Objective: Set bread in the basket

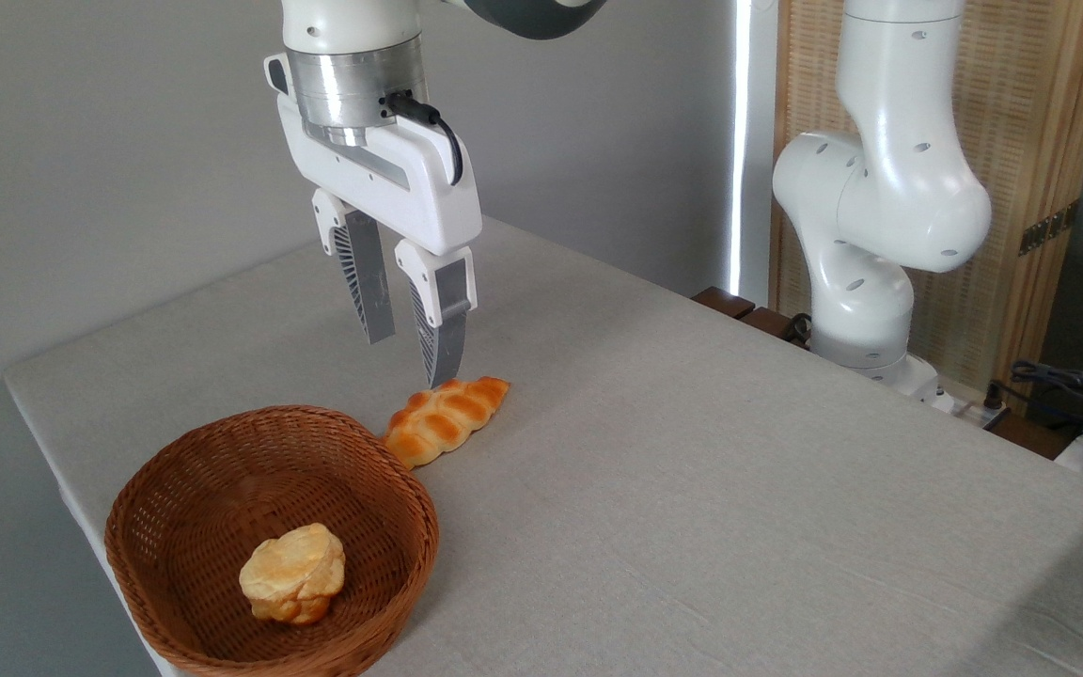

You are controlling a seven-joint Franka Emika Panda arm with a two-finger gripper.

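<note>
On the grey worktop [692,451] the wicker basket [175,489] holds a pale bun [293,572]; the gripper [407,353] hangs jaws apart, empty, above the bread [446,419], which lies just beside the rim: braided, golden-orange, probably light and soft, best pinched across its thick middle

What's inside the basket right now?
One pale round bun sits in the basket; the braided bread lies outside on the table, beside the rim. The worktop hides a strip of the floor.
</note>
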